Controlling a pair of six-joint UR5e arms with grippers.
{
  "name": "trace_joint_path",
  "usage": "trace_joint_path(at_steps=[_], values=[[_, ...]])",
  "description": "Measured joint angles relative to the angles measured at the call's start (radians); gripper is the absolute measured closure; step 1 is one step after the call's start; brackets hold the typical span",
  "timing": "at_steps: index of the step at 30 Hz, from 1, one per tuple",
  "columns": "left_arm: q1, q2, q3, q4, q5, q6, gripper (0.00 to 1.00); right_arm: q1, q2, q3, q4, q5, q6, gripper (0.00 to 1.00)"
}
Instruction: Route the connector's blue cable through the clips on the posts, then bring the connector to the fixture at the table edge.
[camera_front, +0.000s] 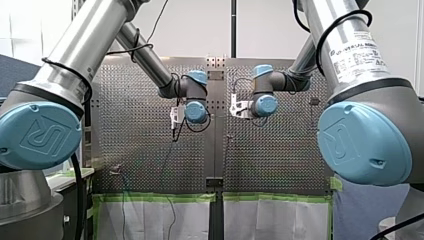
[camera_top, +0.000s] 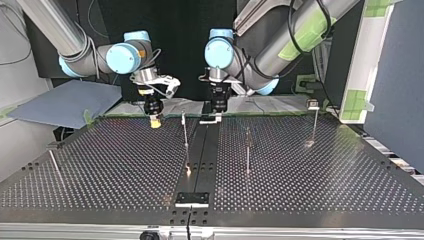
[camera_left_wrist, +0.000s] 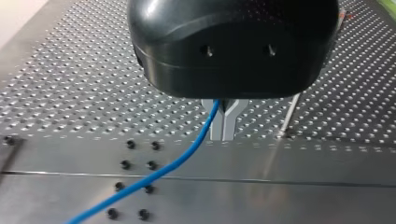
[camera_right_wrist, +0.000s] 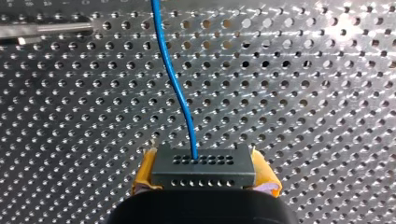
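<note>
In the right wrist view my right gripper (camera_right_wrist: 203, 175) is shut, its yellow pads (camera_right_wrist: 145, 170) clamping the grey connector (camera_right_wrist: 203, 167) with rows of holes. The blue cable (camera_right_wrist: 175, 79) leaves the connector's face and runs away over the perforated table. In the left wrist view my left gripper (camera_left_wrist: 223, 131), black with metal fingers, is shut on the blue cable (camera_left_wrist: 187, 156), which trails off over the table's centre strip. In the top view my right gripper (camera_top: 156, 120) hangs at the far left, my left gripper (camera_top: 218, 107) at the far middle. The fixture (camera_top: 192, 198) sits at the near edge.
Thin posts stand on the table in the top view: one near the middle (camera_top: 185, 131), one to its right (camera_top: 247, 147), one at the far right (camera_top: 314, 122), one at the near left (camera_top: 55, 166). A blue-grey sheet (camera_top: 65, 102) lies beyond the far left corner.
</note>
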Motion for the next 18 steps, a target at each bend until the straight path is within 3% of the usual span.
trace_joint_path(at_steps=[10, 18], values=[[-0.004, -0.035, -0.004, 0.016, 0.005, 0.002, 1.0, -0.013, 0.001, 0.065, -0.038, 0.001, 0.003, 1.0], [-0.006, -0.036, -0.008, 0.018, 0.006, 0.004, 1.0, -0.023, 0.003, 0.083, -0.045, 0.001, 0.001, 1.0]])
